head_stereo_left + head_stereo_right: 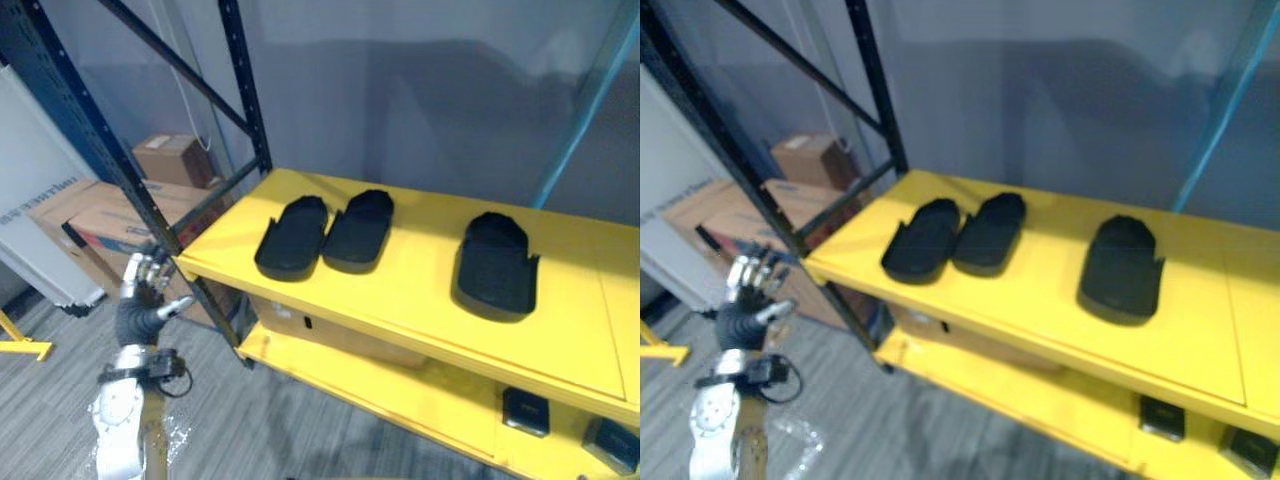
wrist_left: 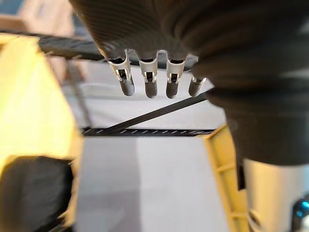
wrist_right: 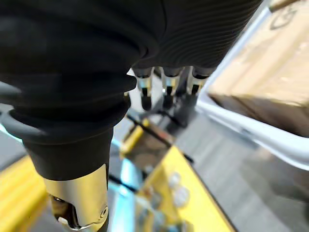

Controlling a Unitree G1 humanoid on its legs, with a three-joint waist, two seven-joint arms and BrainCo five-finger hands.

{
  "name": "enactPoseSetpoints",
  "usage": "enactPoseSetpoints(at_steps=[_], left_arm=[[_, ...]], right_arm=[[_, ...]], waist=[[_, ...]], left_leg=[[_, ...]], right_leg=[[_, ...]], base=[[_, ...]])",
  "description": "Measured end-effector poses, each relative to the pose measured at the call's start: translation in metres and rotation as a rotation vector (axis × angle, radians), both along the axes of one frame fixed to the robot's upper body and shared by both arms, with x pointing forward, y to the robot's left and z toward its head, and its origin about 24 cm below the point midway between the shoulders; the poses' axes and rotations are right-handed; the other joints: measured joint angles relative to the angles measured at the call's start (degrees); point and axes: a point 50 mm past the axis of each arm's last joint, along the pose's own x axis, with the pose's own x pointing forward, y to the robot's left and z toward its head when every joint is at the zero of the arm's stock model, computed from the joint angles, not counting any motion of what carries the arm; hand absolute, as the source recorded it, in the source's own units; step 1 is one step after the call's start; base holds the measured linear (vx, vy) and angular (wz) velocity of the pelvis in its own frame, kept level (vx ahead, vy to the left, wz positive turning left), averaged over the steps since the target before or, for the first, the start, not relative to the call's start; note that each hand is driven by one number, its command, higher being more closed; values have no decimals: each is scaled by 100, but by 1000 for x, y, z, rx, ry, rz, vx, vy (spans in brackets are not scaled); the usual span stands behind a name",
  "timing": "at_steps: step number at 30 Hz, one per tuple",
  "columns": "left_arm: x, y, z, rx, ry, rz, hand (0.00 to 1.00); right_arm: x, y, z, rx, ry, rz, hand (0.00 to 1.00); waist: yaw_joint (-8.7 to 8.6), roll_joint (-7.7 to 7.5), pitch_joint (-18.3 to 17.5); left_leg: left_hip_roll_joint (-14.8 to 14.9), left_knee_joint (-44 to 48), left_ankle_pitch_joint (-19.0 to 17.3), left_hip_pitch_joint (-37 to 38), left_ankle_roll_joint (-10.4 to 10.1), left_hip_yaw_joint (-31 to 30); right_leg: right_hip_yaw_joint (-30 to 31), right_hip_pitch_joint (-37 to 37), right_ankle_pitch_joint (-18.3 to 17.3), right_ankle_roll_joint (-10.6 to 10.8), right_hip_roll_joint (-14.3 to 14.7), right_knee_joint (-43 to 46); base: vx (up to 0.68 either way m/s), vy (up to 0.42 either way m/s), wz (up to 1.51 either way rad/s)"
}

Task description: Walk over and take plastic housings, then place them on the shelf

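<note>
Boxes [image 1: 100,215] of cardboard stand left of the yellow shelf [image 1: 420,260]; my left hand [image 1: 143,292] hangs off its left corner, fingers loose, empty. Three plastic housings [image 1: 292,238] lie flat on its top, I judge already delivered; my right hand [image 3: 168,87] is slack too.

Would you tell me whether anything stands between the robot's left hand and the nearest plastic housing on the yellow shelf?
Yes: the rack's dark upright at the yellow shelf's left corner crosses between the left hand, open and empty, and the leftmost housing. Nothing else visible does.
</note>
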Motion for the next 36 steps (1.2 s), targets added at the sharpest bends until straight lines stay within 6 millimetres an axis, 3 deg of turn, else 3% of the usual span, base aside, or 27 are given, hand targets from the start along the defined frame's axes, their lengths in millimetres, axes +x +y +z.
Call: enactPoseSetpoints(at_steps=[6,10,11,14,19,31,36], left_arm=[[12,1,-35,-41,195,-40,0],[18,-1,-55,-75,297,-40,0],[20,3,-62,-82,336,-27,100],[24,12,-64,-52,378,-12,100],[29,14,-63,-33,384,-17,100],[32,16,-64,-6,405,-37,100],[34,9,-65,4,412,-92,100]], right_arm=[[-9,16,-24,186,34,154,0],[-11,23,-30,252,30,220,0],[-11,25,-31,265,32,241,0],[-9,28,-33,284,29,278,0],[-8,28,-34,291,20,296,0],[0,30,-39,375,-3,439,0],[-4,35,-45,432,-8,451,0]], waist=[[-6,-43,16],[-2,-111,34],[-11,-155,45],[-13,-243,51],[-11,-249,55],[-19,-220,20],[-16,-127,-30]], left_leg=[[43,0,4,0,-11,182],[11,2,-38,81,-5,200],[2,1,-60,115,-10,206],[-21,1,-95,116,-23,193],[-129,1,-213,293,-54,95],[-58,3,-364,535,-175,31],[3,5,-362,528,-179,-12]], right_leg=[[139,-110,-47,-98,27,-21],[143,-73,-52,-134,-3,-19],[148,-60,-65,-155,-10,-20],[145,-57,-129,-262,-12,-21],[125,151,-231,-430,-65,-11],[145,303,-230,-445,17,238],[145,234,-229,-445,73,396]], base=[[-5,-2,-14],[51,9,-5],[74,8,-1],[52,10,0],[91,21,5],[83,-8,3],[39,-4,5]])
